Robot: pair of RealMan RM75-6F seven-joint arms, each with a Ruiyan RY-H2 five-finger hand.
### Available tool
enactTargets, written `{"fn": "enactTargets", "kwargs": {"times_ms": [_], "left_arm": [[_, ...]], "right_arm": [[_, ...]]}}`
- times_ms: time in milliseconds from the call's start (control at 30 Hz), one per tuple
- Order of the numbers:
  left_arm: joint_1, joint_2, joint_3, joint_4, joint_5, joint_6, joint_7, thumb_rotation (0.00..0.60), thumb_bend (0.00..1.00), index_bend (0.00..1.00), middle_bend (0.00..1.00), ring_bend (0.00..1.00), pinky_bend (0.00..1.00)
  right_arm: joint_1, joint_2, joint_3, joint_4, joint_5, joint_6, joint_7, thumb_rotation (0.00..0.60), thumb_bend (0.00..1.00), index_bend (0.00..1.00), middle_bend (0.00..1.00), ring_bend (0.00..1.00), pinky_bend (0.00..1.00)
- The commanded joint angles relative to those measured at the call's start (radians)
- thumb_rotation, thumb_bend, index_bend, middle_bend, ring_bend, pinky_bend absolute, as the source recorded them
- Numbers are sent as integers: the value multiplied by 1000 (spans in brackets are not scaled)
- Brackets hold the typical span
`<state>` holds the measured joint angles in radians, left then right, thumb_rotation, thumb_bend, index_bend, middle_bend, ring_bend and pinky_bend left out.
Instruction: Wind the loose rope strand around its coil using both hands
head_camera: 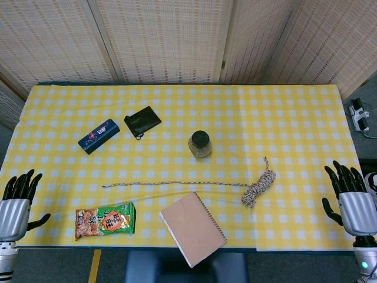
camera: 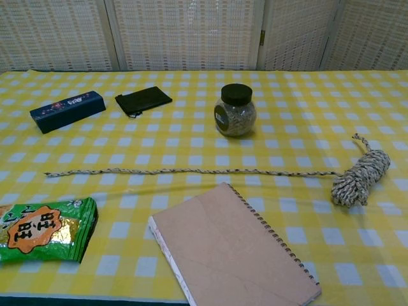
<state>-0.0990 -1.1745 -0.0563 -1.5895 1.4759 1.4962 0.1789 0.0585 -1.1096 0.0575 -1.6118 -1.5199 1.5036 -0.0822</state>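
From the head view, the table (head_camera: 294,118) has a yellow checked cloth on it. The rope coil (head_camera: 259,187) lies on the right part, and its loose strand (head_camera: 177,184) runs from it in an almost straight line to the left, ending near the middle-left of the cloth. A short end also sticks up from the top of the coil. The left robot hand (head_camera: 16,203) is at the left edge of the table, fingers spread and pointing up, holding nothing. The right robot hand (head_camera: 352,197) is at the right edge in the same way, fingers apart and empty. Both are well apart from the rope. Behind the strand stand a glass jar (head_camera: 199,144) with a dark lid, a black pouch (head_camera: 142,121) and a dark blue box (head_camera: 98,135). In front of the strand lie a green snack bag (head_camera: 105,220) and a brown notebook (head_camera: 192,227) that hangs over the front edge.

From the chest view, the coil (camera: 361,177) lies at the right and the strand (camera: 191,171) crosses the cloth to the left, between the jar (camera: 235,110) and the notebook (camera: 236,252). The snack bag (camera: 44,229) is at the lower left. No robot hand shows here.
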Motion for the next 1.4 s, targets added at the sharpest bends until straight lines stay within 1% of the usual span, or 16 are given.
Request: {"fn": "enactTargets", "kwargs": {"times_ms": [33,333,467,600,733,867,900,1033,1100,1167,1300,1400], "left_arm": [[-1,-1,0,-4,-5,-4,6,600,135,73,42,57,0],[7,1,2,-8,-9,3,4,600,135,73,43,57,0],[10,4,1,-10,-9,10,-3,600,135,73,42,58,0],[15,8,5,-12,-2,16,-13,600,135,76,43,58,0],[21,12,9,-13,-4,18,-20,600,135,82,43,58,0],[25,15,12,-15,-5,17,-19,600,135,81,43,58,0],[25,15,13,-15,-5,16,-19,600,135,81,42,58,0],[29,17,16,-16,-11,11,-24,600,135,81,43,58,0],[29,19,19,-19,-14,4,-27,600,135,81,42,58,0],[29,21,20,-21,-17,0,-30,600,135,81,42,57,0],[30,19,22,-19,-19,-5,-29,600,135,81,43,57,0],[29,18,22,-18,-22,-10,-29,600,135,81,43,57,0]], "right_arm": [[5,-2,0,5,1,-8,7,600,457,0,0,15,0],[24,-4,-4,19,-11,-37,23,600,457,0,0,18,0],[48,-5,-3,23,-21,-66,27,600,457,0,0,32,0],[98,-9,4,25,-21,-138,21,600,457,0,1,65,0],[172,-19,7,29,-17,-256,0,600,456,0,11,74,0],[241,-45,8,55,-4,-365,-37,600,450,0,39,93,0],[255,-54,8,64,-1,-387,-52,600,441,0,42,95,0],[314,-105,3,111,16,-480,-94,600,342,0,65,113,0],[339,-131,-2,141,17,-512,-108,600,322,0,73,121,0],[356,-152,-4,166,18,-534,-120,600,322,0,80,131,0],[385,-201,-5,228,26,-558,-163,600,321,0,98,155,0],[401,-223,-5,252,35,-575,-158,600,317,0,120,175,0]]}}
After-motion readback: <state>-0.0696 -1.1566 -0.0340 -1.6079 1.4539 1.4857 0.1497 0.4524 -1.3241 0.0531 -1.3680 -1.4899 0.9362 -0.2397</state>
